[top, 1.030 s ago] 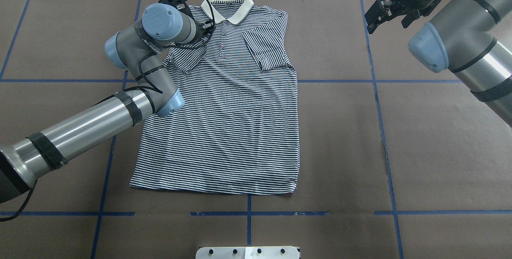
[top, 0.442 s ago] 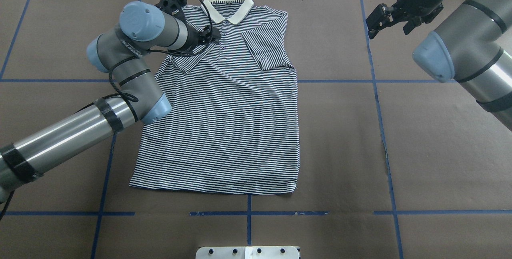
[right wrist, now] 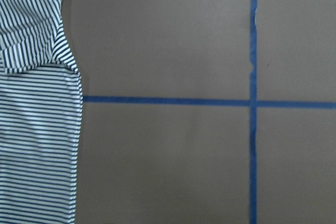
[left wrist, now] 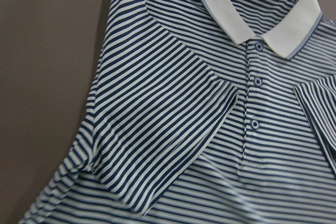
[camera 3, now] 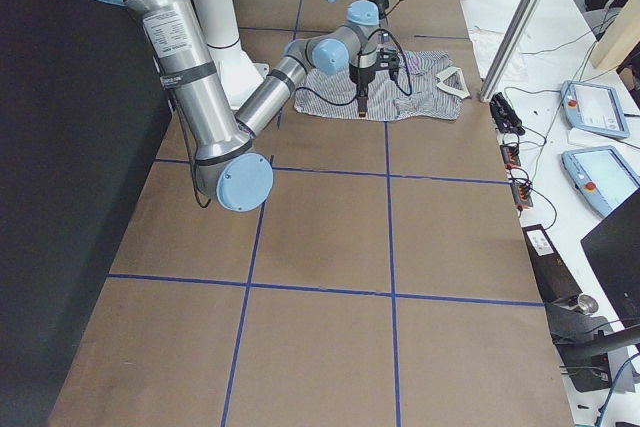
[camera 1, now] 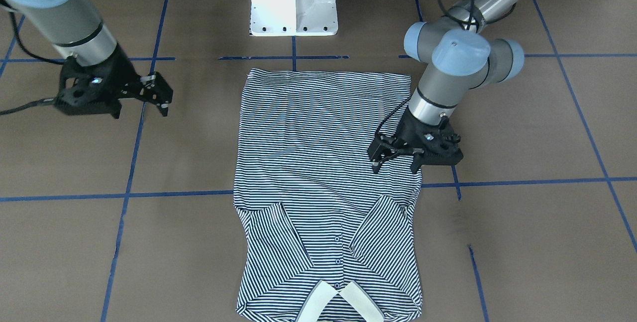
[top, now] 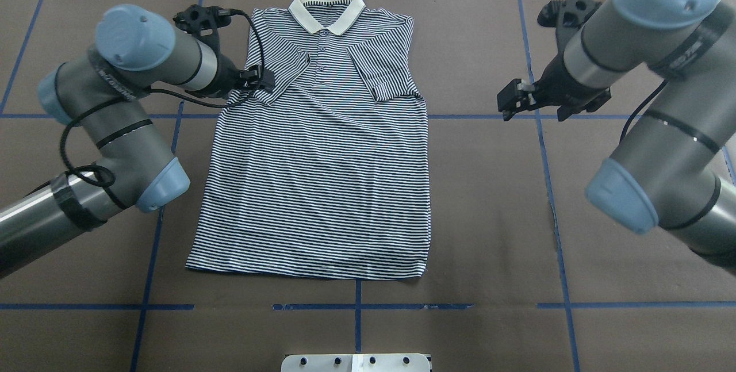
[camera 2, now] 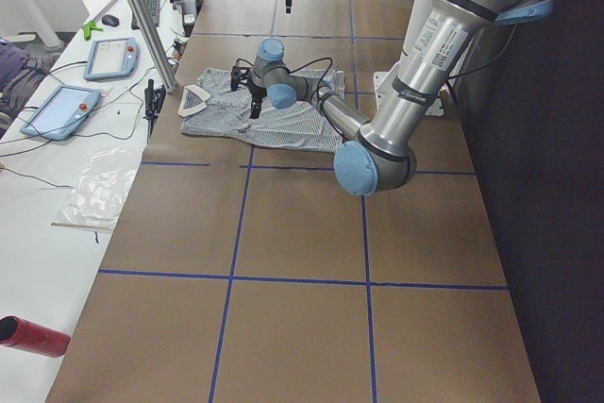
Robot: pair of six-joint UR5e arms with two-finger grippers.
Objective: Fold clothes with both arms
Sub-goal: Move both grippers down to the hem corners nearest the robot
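Navy-striped shirt (top: pixel 322 176), one; grey arms (top: pixel 132 148) (top: pixel 661 153), two

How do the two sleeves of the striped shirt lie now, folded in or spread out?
Folded in: the left sleeve and right sleeve lie on the chest, angled toward the buttons. The body is spread flat.

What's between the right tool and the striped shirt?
Bare brown table cover with a blue tape line, in the overhead view, separates the black right tool from the navy striped polo shirt.
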